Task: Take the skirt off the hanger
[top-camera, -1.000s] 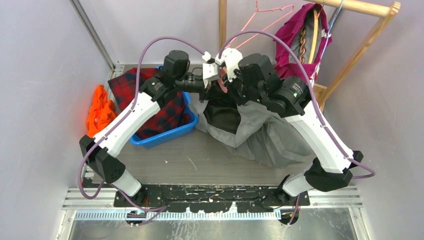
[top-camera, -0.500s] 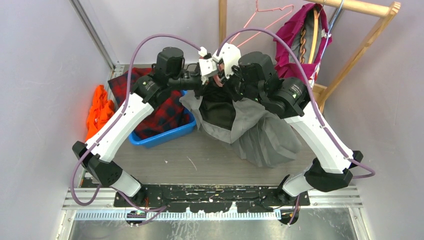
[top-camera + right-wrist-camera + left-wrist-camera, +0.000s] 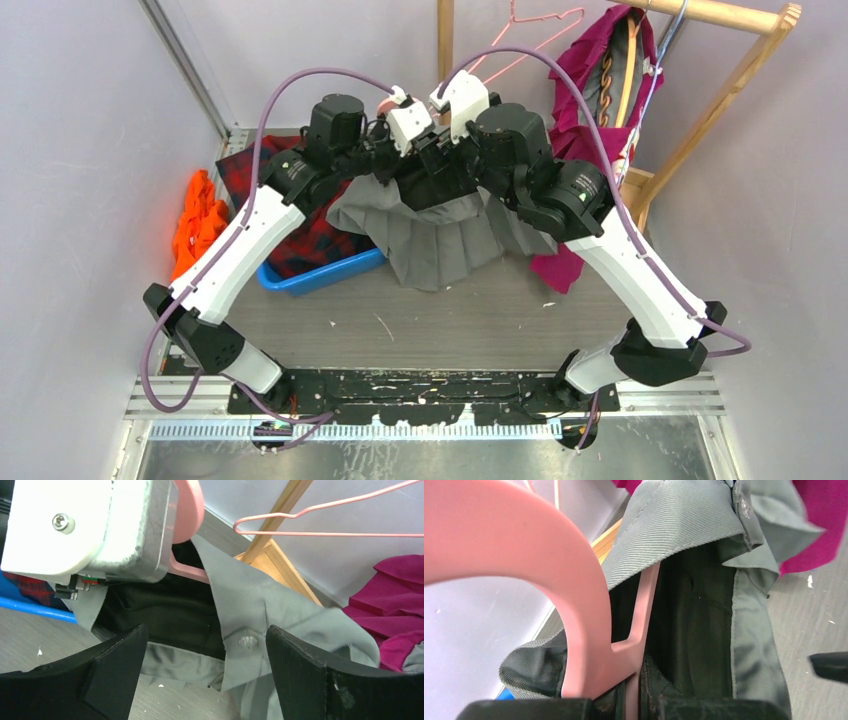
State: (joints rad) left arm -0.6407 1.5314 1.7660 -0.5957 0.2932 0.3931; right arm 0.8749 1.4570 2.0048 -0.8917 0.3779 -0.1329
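The grey skirt (image 3: 440, 235) with a dark lining hangs from a thick pink hanger (image 3: 584, 605), lifted above the table at the back middle. My left gripper (image 3: 639, 705) is shut on the hanger's lower bar, with the hook curving up in front of its camera. The skirt's waistband (image 3: 679, 530) drapes over the hanger arm. My right gripper (image 3: 205, 665) stands open just beside it. Its fingers (image 3: 310, 675) straddle the buttoned waistband flap (image 3: 260, 605) without touching it. In the top view the two wrists (image 3: 435, 120) meet above the skirt.
A blue bin (image 3: 330, 270) holding red plaid cloth sits at left, with an orange cloth (image 3: 200, 220) beyond it. A wooden rack (image 3: 720, 80) at back right carries a magenta garment (image 3: 600, 70) and a pink wire hanger (image 3: 530, 40). Magenta cloth (image 3: 560, 270) lies under the right arm.
Both arms rose and shifted back, carrying the skirt along. The right gripper opened and let go of the waistband. Magenta cloth under the skirt is now uncovered.
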